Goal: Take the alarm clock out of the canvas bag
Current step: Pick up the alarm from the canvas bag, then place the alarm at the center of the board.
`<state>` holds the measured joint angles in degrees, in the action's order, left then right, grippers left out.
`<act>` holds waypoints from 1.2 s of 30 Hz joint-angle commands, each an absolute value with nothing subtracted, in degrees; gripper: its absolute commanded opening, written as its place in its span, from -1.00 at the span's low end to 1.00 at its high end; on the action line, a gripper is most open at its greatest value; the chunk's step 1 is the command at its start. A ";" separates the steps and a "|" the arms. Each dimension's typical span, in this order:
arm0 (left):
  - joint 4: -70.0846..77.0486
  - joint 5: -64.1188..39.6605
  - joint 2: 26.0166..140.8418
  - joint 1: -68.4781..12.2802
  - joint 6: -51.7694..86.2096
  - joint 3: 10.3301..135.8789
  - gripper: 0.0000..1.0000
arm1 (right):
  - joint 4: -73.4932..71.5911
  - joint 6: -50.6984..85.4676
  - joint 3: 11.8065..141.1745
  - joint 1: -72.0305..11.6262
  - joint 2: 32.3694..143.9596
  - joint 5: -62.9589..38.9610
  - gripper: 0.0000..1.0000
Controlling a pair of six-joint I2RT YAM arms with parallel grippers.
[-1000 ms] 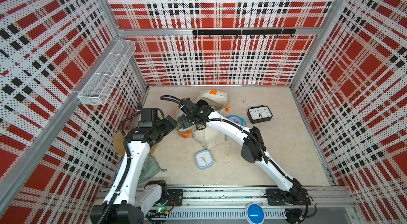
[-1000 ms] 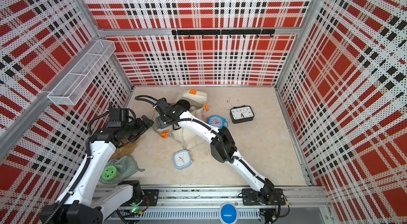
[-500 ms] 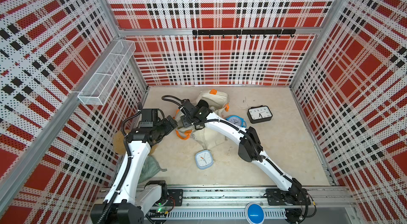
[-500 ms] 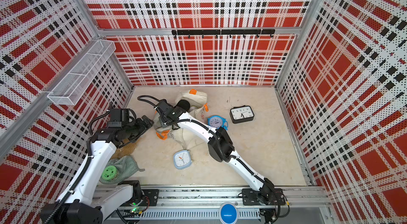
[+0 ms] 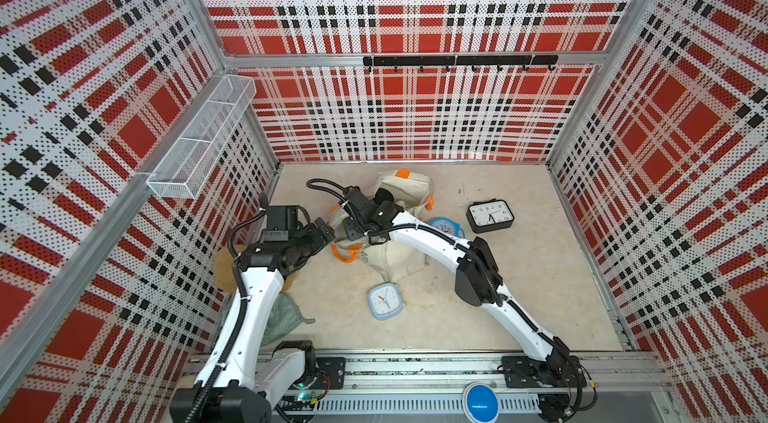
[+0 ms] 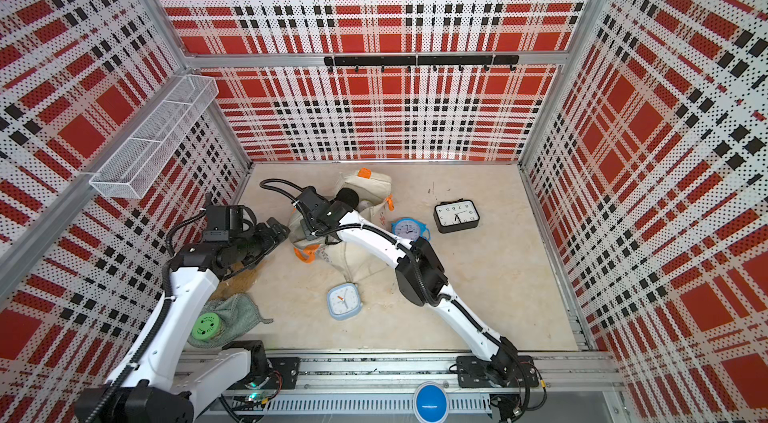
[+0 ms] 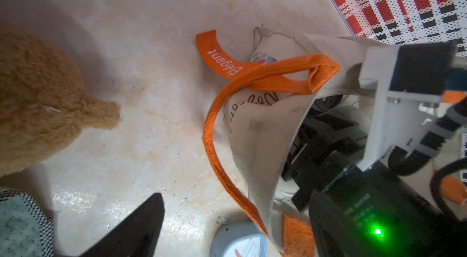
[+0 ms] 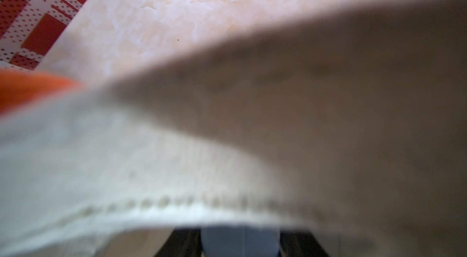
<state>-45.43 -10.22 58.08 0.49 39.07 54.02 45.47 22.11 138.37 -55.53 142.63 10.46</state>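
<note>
inside the canvas bag (image 5: 399,265), right gripper (image 5: 353,230) state cannot be told; left gripper (image 5: 323,234) released.

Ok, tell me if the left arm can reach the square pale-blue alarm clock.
Likely yes: the square pale-blue alarm clock lies uncovered on the beige table beside the cream canvas bag; nothing blocks the open left gripper.

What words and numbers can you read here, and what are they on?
"Elegant": orange handle of the canvas bag.
"DAMIAO": black motor housing of the right arm.
Cursive print on the bag: folded, unreadable.
Black alarm clock, round blue clock, square blue clock: numerals too small.
</note>
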 commanded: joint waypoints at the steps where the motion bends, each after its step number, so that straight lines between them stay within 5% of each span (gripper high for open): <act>1: -44.65 -8.45 55.68 -0.28 39.70 55.11 0.85 | 45.17 21.71 135.38 -54.79 134.03 12.48 -0.21; 21: -49.99 -1.78 54.16 -12.00 33.86 68.18 0.85 | 53.62 23.63 127.90 -50.51 111.92 5.94 -0.20; 28: -51.04 5.87 62.12 -30.73 27.72 78.12 0.86 | 53.52 27.53 108.64 -39.38 94.23 -4.34 -0.19; 36: -53.48 9.85 77.01 -47.14 20.93 91.10 0.88 | 52.36 24.63 77.52 -14.06 72.60 -23.58 -0.16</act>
<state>-51.33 6.92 74.30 -44.36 24.84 87.79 52.93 26.52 84.33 -19.59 76.09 -13.17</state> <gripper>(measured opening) 0.938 0.425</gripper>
